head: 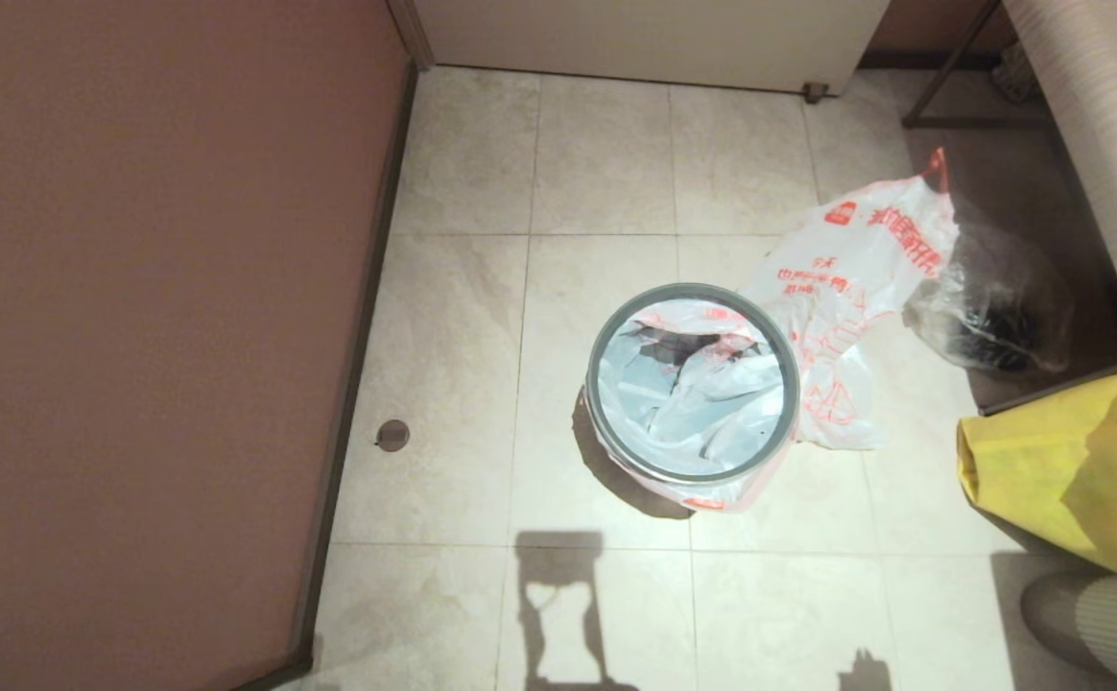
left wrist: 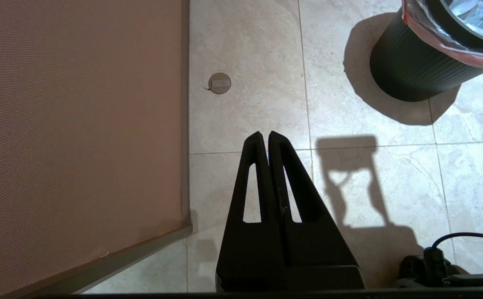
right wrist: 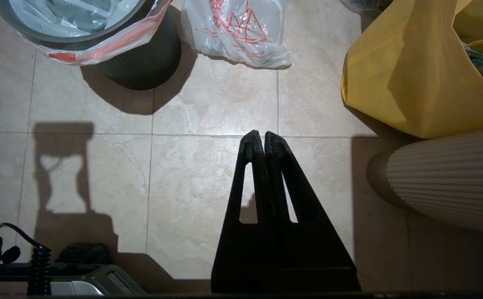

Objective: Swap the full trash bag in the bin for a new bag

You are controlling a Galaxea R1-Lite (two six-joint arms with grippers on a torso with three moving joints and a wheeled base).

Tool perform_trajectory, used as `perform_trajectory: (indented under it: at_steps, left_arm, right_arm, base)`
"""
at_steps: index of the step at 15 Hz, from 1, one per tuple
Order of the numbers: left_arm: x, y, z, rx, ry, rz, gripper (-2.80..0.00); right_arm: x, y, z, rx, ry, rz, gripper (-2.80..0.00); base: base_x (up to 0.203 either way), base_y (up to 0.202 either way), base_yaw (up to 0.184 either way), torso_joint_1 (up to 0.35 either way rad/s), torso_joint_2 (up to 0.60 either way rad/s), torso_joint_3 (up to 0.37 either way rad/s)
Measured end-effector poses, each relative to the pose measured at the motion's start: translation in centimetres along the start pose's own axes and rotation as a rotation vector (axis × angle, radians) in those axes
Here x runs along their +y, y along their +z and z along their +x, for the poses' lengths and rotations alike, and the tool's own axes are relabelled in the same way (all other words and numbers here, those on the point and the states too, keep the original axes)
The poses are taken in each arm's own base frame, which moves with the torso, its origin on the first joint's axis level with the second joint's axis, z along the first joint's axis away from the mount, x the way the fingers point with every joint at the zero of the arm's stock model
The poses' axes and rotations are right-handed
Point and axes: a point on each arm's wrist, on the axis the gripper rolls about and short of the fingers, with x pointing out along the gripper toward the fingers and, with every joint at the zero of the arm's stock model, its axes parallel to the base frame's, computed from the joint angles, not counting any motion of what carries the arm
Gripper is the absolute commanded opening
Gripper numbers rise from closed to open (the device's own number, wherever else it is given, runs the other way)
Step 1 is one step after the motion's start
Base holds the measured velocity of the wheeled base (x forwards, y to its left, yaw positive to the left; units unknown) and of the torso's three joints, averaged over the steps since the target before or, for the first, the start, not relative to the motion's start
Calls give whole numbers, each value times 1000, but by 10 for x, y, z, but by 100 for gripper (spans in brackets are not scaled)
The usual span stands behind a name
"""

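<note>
The black bin [head: 593, 384] with its grey ring rim stands on the tiled floor in the middle of the head view. Inside it sits the full trash bag [head: 702, 393], lumpy, its red-printed edge folded out under the rim. The new bag [head: 846, 297] lies flat on the floor, touching the bin's right side. My left gripper [left wrist: 264, 135] hangs shut and empty above the floor, near-left of the bin [left wrist: 407, 70]. My right gripper [right wrist: 258, 133] is shut and empty too, near-right of the bin [right wrist: 150, 62] and short of the new bag [right wrist: 237, 33]. Neither gripper shows in the head view.
A clear bag with dark contents [head: 995, 307] lies right of the new bag. A big yellow bag [head: 1067, 470] and a ribbed beige object [head: 1105, 624] crowd the near right. A brown wall [head: 136, 336] runs along the left, with a round floor cap [head: 392, 435] beside it.
</note>
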Motion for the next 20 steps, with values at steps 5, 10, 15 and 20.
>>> perform_trajectory:
  at_steps: [5,10,15,20]
  left_arm:
    - [0,0,0,-2,1,-8,-280]
    - [0,0,0,-3,1,-7,-280]
    - [0,0,0,-2,2,-7,-280]
    - [0,0,0,-3,1,-7,-280]
  right_arm:
    - [0,0,0,-2,0,6,-280]
    - [0,0,0,-1,0,6,-280]
    - [0,0,0,-1,0,6,-280]
    - [0,0,0,-1,-1,6,-280]
  base:
    - [0,0,0,0,0,0]
    - [0,0,0,0,0,0]
    - [0,0,0,0,0,0]
    - [0,0,0,0,0,0]
